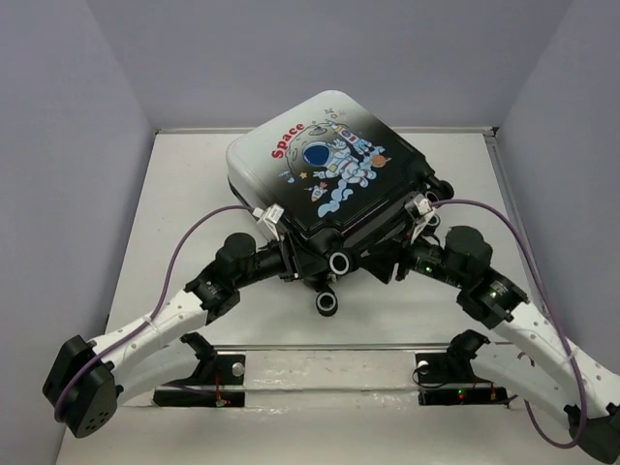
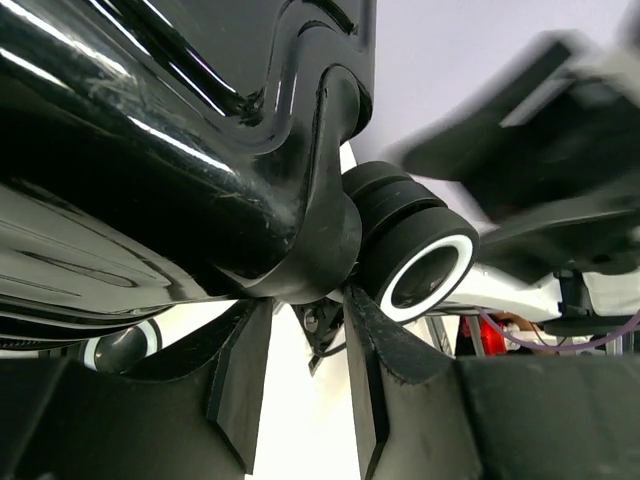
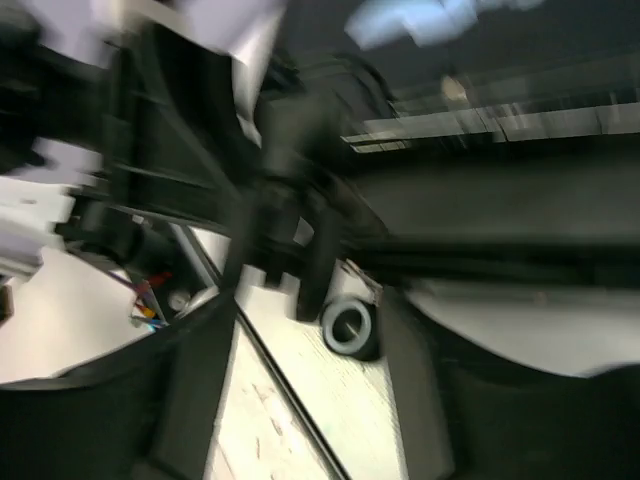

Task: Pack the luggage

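**Desk:** What's in shot, biggest first?

**Photog:** White table (image 1: 194, 194), pale walls (image 1: 320, 58) round it. The luggage (image 1: 329, 165) sits mid-table toward the back. Astronaut-and-"Space" print faces up, shell fades white to black, and the wheeled edge faces the arm bases.

**Desk:** Arms?

**Photog:** Both stretch to that near edge, left arm (image 1: 184, 305) from the left, right arm (image 1: 509, 310) from the right. A purple cable (image 1: 179, 254) loops along each.

**Desk:** Claws?

**Photog:** Left gripper (image 2: 308, 310): fingers apart, w/ the luggage's black wheel mount right at their tips. Can't tell if it's pinched or only touched. Right gripper (image 3: 310, 300): pic is blurred, fingers spread wide, a wheel and some table showing btwn them. Nothing seen clamped.

**Desk:** Small stuff?

**Photog:** One wheel (image 2: 425, 265), black w/ a white ring, just right of the left claw's tips. Another wheel (image 3: 348, 327) shows btwn the right claw's fingers, on the luggage.
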Robot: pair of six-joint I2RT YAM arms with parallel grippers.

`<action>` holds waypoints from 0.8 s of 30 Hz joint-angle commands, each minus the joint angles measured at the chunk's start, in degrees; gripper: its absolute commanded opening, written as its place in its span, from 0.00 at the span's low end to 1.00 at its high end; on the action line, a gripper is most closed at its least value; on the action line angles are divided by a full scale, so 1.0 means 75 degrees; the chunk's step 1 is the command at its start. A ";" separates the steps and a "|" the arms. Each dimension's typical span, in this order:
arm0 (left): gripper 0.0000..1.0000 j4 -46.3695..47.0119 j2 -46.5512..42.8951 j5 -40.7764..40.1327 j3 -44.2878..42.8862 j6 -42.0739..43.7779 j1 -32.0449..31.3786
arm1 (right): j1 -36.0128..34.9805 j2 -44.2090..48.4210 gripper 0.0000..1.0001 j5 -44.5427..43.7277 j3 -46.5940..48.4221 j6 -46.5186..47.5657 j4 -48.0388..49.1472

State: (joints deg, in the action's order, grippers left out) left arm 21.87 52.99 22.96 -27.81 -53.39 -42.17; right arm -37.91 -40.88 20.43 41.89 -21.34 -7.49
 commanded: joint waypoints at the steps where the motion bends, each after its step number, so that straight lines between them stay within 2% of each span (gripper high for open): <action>1: 0.06 0.1291 -0.0093 -0.0343 -0.0464 0.0169 0.0021 | -0.0253 0.0259 0.75 -0.0355 -0.0849 -0.0634 0.0341; 2: 0.06 0.1280 -0.0163 -0.0412 -0.0394 0.0169 0.0021 | -0.0428 0.0306 0.84 -0.0426 -0.1094 -0.0716 0.0574; 5: 0.06 0.1291 -0.0222 -0.0460 -0.0311 0.0169 0.0021 | -0.0756 0.0202 0.90 -0.0403 -0.1191 -0.0892 0.0915; 13: 0.06 0.1221 -0.0245 -0.0378 -0.0252 0.0157 0.0021 | -0.1073 -0.0033 0.93 -0.0086 -0.1156 -0.1045 0.1877; 18: 0.06 0.1139 -0.0175 -0.0296 -0.0335 0.0204 0.0021 | -0.1144 -0.0700 0.93 -0.0134 -0.0630 -0.0776 0.1526; 24: 0.06 0.1045 -0.0198 -0.0273 -0.0358 0.0262 0.0021 | -0.1531 -0.1907 0.94 -0.1047 0.0380 -0.0225 0.0611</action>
State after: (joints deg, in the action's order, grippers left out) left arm 21.32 52.95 22.52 -27.73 -52.36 -42.37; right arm -47.13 -52.14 15.81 38.81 -26.26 -0.78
